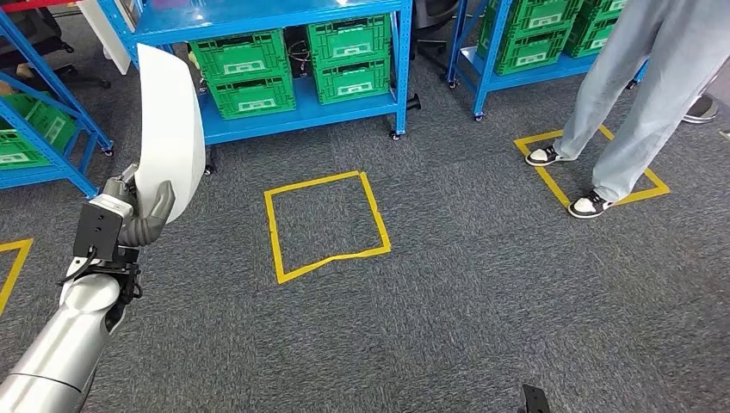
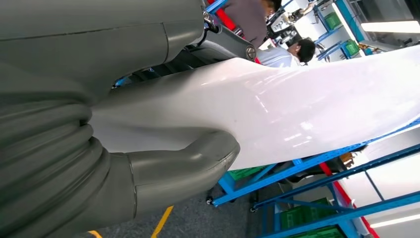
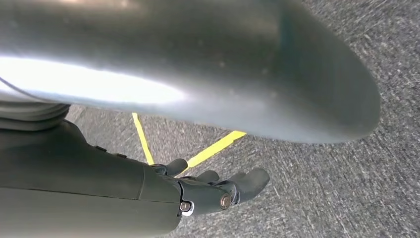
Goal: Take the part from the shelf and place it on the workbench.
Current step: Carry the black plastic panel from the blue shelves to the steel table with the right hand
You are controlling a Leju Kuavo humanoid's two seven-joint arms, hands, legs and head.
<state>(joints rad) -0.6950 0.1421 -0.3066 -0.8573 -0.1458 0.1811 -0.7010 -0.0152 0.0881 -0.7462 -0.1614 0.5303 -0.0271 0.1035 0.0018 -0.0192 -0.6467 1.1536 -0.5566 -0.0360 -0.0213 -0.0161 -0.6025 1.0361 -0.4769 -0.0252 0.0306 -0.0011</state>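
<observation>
I've got the part (image 1: 170, 120), a smooth, glossy white curved panel, gripped upright in my left hand (image 1: 142, 211) above the floor (image 1: 482, 292); the wrist camera shows its sheen, while my right hand (image 3: 218, 191) hangs empty, fingers loosely extended.

Head view high, looking down at carpet (image 1: 482, 284), wrist views close, possibly sharing yellow tape (image 3: 213, 148).
</observation>
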